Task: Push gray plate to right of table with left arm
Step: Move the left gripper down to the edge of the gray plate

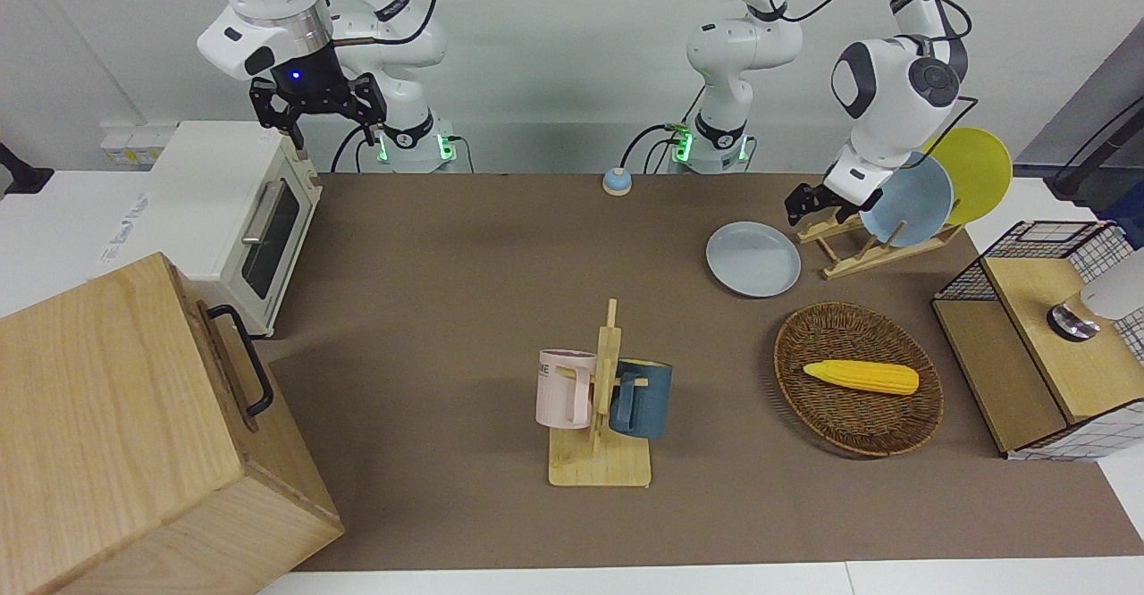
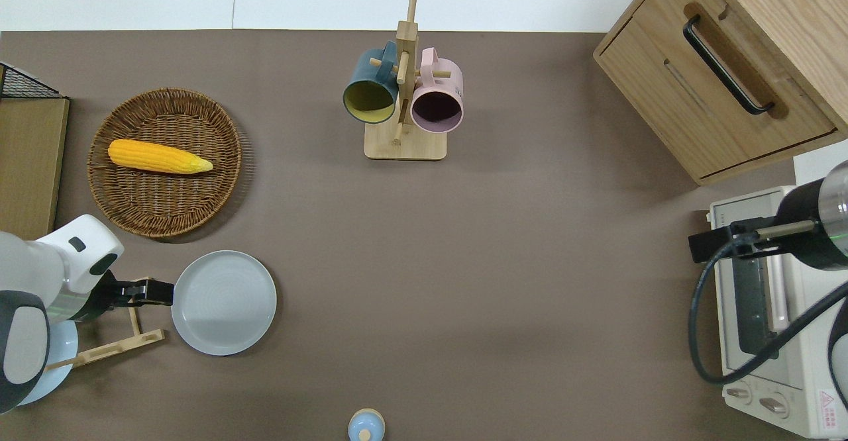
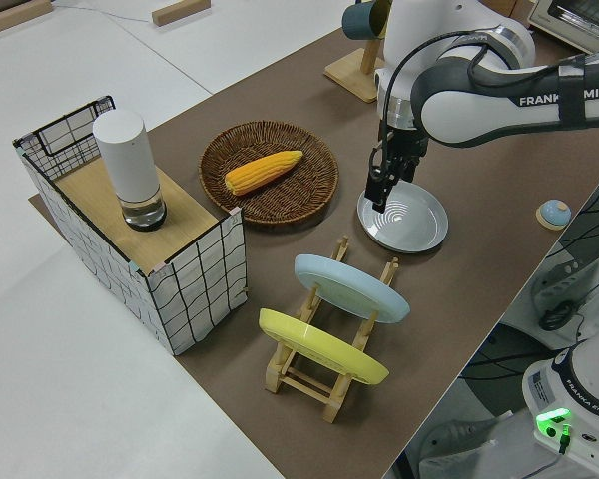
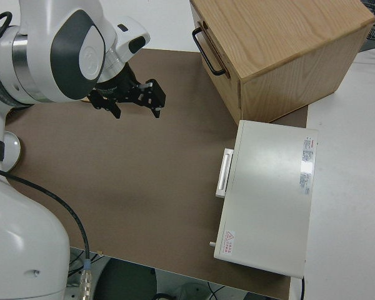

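Observation:
The gray plate [image 1: 753, 259] [image 2: 224, 302] [image 3: 404, 222] lies flat on the brown table [image 1: 447, 309], toward the left arm's end. My left gripper [image 1: 804, 205] [image 2: 159, 292] [image 3: 379, 195] is open and hangs low, fingertips pointing down. It sits at the plate's rim on the side facing the left arm's end of the table, between the plate and the wooden dish rack [image 1: 858, 255]. The right arm is parked, its gripper [image 1: 317, 117] [image 4: 136, 100] open and holding nothing.
The dish rack holds a sky-blue plate [image 1: 912, 202] and a yellow plate [image 1: 979, 166]. A wicker basket [image 1: 804, 327] with corn [image 1: 862, 376] lies farther from the robots than the gray plate. Mug rack [image 1: 601, 452] mid-table; toaster oven [image 1: 223, 202] and wooden cabinet [image 1: 116, 425] at the right arm's end.

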You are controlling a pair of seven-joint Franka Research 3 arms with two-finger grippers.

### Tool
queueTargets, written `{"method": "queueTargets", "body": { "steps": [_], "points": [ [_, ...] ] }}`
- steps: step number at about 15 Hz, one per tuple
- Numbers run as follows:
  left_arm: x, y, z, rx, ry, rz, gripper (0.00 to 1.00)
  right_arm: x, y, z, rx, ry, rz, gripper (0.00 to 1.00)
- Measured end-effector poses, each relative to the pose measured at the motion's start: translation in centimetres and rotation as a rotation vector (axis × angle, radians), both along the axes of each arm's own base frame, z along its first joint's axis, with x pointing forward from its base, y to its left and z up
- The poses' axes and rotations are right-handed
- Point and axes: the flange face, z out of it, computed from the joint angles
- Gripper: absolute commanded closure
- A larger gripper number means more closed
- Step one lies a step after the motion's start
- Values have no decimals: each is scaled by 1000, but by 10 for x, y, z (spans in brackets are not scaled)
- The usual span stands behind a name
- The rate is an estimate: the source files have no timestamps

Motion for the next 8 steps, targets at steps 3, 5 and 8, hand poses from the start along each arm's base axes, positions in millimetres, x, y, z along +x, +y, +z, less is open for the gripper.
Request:
{"method": "queueTargets", "body": {
  "steps": [3, 5, 8],
  "points": [
    [-2, 0, -44, 0, -21, -13, 19, 0, 0, 0, 0, 0, 0, 5],
    [-3, 4, -73, -3, -29, -26, 46, 0, 0, 0, 0, 0, 0, 5],
    [0, 12, -103, -8, -23, -30, 176, 0, 0, 0, 0, 0, 0, 5]
  ]
}}
